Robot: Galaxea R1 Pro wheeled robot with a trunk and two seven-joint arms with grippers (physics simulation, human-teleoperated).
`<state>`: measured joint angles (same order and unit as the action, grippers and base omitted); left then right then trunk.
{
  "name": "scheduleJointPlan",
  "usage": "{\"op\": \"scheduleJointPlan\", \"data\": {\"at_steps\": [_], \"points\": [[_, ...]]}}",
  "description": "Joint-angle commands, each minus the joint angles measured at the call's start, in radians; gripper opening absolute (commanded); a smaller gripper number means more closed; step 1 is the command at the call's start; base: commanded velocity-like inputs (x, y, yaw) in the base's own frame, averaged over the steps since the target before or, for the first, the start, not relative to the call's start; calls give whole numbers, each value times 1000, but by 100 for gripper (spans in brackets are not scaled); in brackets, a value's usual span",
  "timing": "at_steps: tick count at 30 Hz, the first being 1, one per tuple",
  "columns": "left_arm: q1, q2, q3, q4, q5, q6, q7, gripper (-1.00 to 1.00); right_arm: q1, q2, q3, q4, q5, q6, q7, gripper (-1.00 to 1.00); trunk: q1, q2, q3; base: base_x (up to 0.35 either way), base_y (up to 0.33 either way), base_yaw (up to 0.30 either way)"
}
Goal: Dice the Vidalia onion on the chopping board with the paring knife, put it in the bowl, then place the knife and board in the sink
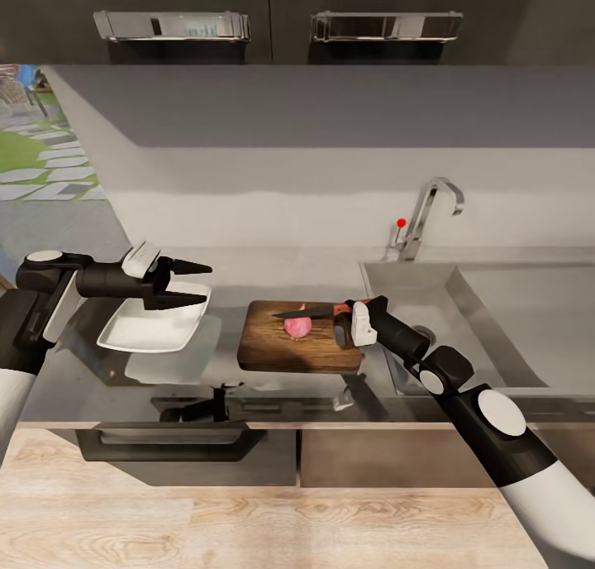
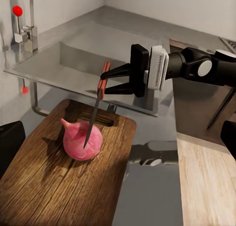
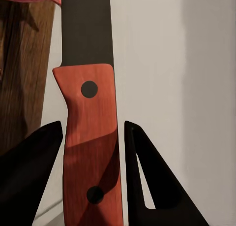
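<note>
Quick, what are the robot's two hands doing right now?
Left gripper: open, holding nothing, hanging above the bowl.
Right gripper: shut on the paring knife, blade at the onion on the chopping board.

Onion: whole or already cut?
Whole. The onion sits intact on the chopping board; the paring knife blade rests against it, no pieces visible.

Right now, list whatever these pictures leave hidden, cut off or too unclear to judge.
- Onion: whether the paring knife blade has cut it; left wrist view too coarse.
- Bowl: far part covered by the left gripper, head view.
- Knife tip: cut off by the right wrist view's edge.
- Sink: right side cut off, head view.
</note>
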<state>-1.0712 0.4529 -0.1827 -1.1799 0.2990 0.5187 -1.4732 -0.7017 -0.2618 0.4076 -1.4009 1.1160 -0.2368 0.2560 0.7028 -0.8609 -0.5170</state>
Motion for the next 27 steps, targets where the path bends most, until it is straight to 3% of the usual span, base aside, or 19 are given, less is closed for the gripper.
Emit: {"op": "scheduleJointPlan", "data": {"at_steps": [1, 27], "points": [[-1, 1, -3, 0, 5, 11, -1, 100, -1, 0, 0, -1, 7, -3, 2, -100, 4, -8, -4, 0, 0, 0], [-1, 1, -3, -1, 5, 11, -1, 100, -1, 0, 1, -1, 8, -1, 2, -100, 12, -22, -11, 0, 0, 0]]}}
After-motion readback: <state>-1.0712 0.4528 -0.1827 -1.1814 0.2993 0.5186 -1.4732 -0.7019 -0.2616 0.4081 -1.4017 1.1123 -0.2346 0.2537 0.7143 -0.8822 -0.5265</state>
